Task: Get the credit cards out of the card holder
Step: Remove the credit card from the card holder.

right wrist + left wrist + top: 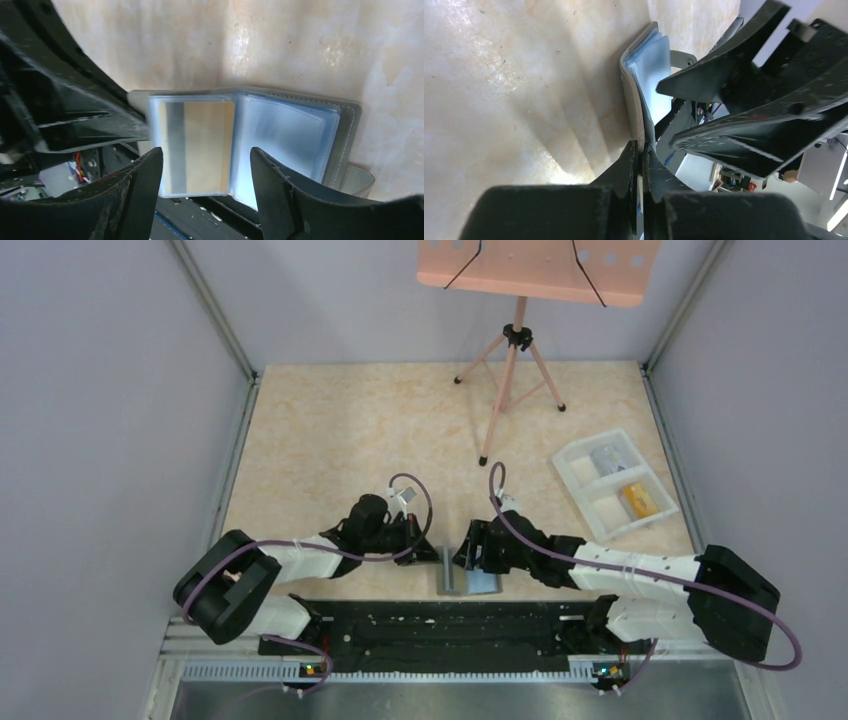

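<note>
The dark grey card holder (466, 576) lies open at the table's near edge, its pale blue pockets (287, 132) showing. A yellow-orange credit card (207, 145) with a grey stripe sits inside the left pocket. My left gripper (640, 146) is shut on the edge of the holder's cover (636, 95) and holds that flap up. My right gripper (205, 167) is open just above the pocket with the card, one finger (145, 175) on each side, touching nothing. In the top view the left gripper (425, 545) and the right gripper (472, 552) meet over the holder.
A white compartmented tray (577, 468) at the right holds a yellow card (640, 500) and a pale grey one (607, 458). A pink tripod stand (510, 370) stands at the back. The black arm-base rail (440, 625) runs right in front of the holder.
</note>
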`<state>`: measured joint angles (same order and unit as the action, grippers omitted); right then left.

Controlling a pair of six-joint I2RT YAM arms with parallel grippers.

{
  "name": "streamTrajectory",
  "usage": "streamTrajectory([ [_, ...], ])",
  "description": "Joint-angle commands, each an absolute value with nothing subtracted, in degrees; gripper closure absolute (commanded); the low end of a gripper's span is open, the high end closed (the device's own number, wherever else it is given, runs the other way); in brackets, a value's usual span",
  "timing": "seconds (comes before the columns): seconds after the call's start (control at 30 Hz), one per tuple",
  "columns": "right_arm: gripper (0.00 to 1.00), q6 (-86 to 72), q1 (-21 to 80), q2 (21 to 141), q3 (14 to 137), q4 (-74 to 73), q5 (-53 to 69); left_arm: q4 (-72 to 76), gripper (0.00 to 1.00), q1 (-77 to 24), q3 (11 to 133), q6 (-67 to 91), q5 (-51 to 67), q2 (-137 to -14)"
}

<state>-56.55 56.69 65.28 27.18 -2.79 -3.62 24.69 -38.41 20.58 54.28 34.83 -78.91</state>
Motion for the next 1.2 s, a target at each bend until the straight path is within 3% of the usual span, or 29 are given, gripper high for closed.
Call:
streamTrajectory([
  [0.0, 0.34, -55.85, 59.10, 68.55, 30.19, -0.42, -4.92, 24.37, 1.00, -38.66, 22.39, 53.61, 33.90, -75.70],
  [0.47, 0.32, -56.59, 63.06, 72.70, 33.23, 0.84, -6.87, 23.81, 1.00, -38.67, 22.59, 53.72, 33.36, -75.30],
  [0.83, 0.47, -55.89, 63.22, 72.08, 34.64, -5.95, -11.38, 21.92, 1.00, -38.69, 22.96, 52.59, 32.88, -74.53],
  [1.17, 0.41, -55.19, 63.26, 70.54, 36.44, -12.33, -14.99, 21.53, 1.00, -38.67, 23.64, 52.03, 33.04, -75.32],
])
